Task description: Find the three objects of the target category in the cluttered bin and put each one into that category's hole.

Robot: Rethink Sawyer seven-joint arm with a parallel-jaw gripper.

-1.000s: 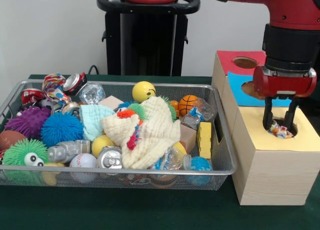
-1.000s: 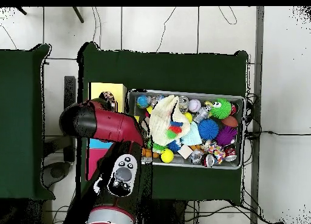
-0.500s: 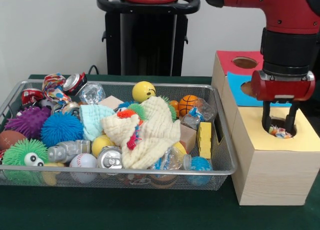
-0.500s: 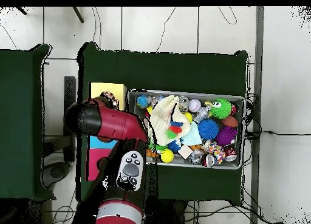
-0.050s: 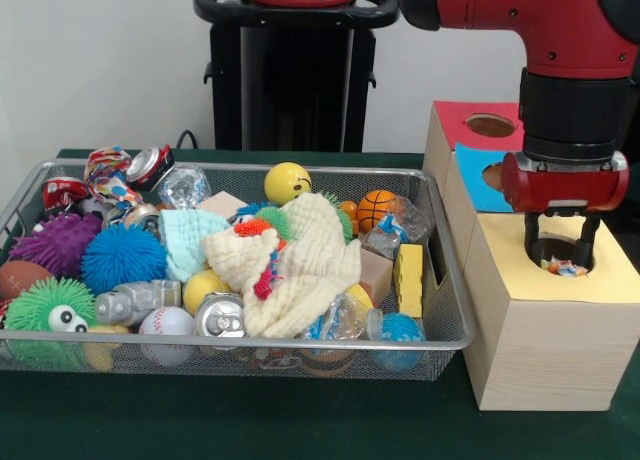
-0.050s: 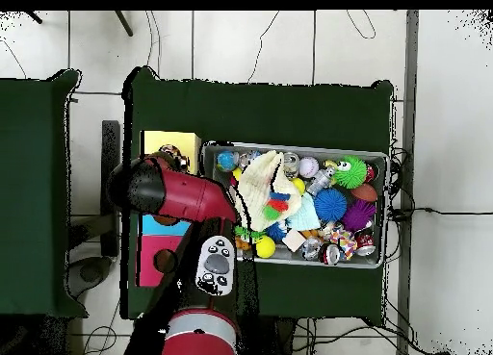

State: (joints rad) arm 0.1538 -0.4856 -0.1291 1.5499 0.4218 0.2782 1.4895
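1. The small colourful wrapper [image 5: 567, 268] lies in the mouth of the round hole [image 5: 560, 252] in the yellow box top [image 5: 520, 270], at the hole's near rim as the front view shows it; it looks partly sunk below the rim, though the view is too small to be sure.
2. Directly above the hole hangs the tool [image 5: 561, 243], its two black fingers apart, straddling the hole and gripping nothing. The wrapper sits just below and between them, free of both.
3. So the thing lies straight down from the tool, and I judge this drop to be as good as done.
4. Away from the hole, on the box's other side, stands the wire basket [image 5: 440, 330], piled with balls, cans and a cream cloth [image 5: 300, 270]; any next search means travelling sideways from the hole to there.
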